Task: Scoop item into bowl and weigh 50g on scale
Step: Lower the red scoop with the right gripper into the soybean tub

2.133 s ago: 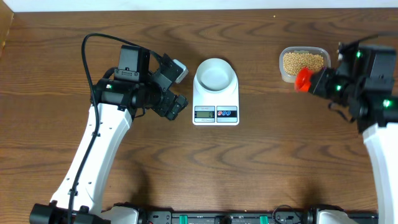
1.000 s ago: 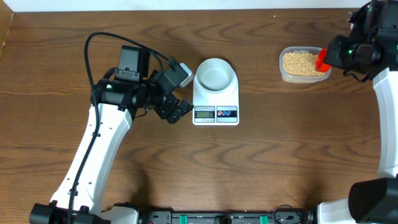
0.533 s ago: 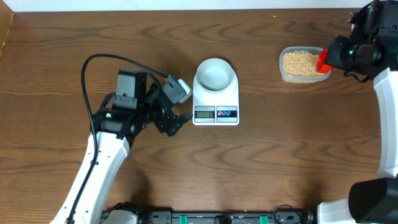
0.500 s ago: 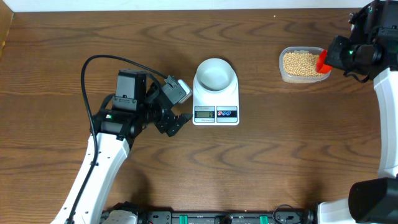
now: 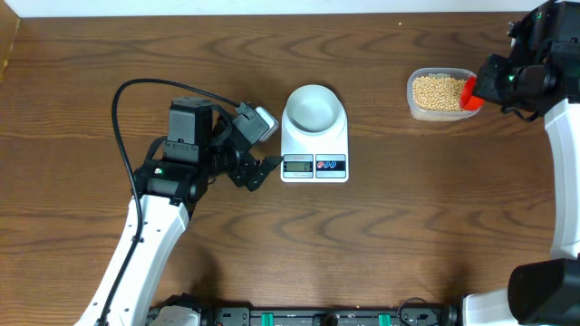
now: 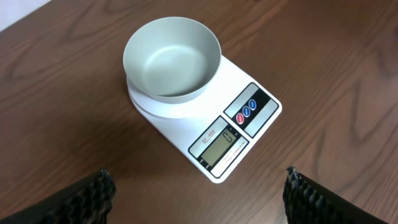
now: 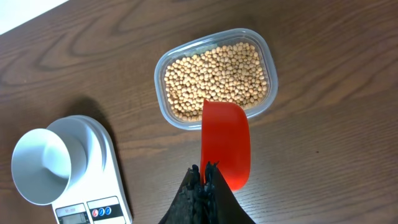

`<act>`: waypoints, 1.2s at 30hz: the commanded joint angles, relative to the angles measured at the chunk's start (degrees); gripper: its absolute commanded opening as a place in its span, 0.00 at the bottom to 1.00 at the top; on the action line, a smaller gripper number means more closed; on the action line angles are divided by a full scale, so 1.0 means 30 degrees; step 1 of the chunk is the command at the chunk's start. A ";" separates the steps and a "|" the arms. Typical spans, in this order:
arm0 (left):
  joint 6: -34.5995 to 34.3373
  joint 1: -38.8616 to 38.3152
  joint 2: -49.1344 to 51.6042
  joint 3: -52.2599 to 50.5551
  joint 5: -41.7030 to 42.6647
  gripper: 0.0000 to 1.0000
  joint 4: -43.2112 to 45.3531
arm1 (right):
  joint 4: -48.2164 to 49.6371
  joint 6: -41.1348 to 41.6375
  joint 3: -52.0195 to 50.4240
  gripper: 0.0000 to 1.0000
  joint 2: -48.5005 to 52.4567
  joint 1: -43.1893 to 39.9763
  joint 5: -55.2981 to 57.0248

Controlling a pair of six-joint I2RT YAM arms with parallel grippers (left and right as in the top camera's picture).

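The pale bowl stands empty on the white scale at the table's middle. My left gripper hovers open just left of the scale, nothing between its fingertips. The tan beans fill a clear tub at the back right. My right gripper is shut on the handle of a red scoop. The scoop's mouth reaches over the tub's right rim. No beans show in it.
Bare wooden table surrounds the scale and lies between it and the tub. The left arm's black cable loops over the table at the left. The table's back edge runs close behind the tub.
The left arm has drawn back a little towards the front, gripper still open beside the scale. The right gripper carried the scoop from the tub's front to its right end, then held still.
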 commanded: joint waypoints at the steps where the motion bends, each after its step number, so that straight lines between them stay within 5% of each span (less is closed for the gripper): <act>1: -0.0670 0.0044 -0.0189 -0.0131 0.0124 0.89 0.0015 | 0.0022 0.0087 0.0415 0.02 0.0124 -0.0102 0.0080; 36: -0.1224 0.0044 -0.0189 -0.0131 0.0109 0.89 -0.0903 | 0.1268 -0.0663 0.0452 0.01 0.1894 -0.0102 0.0073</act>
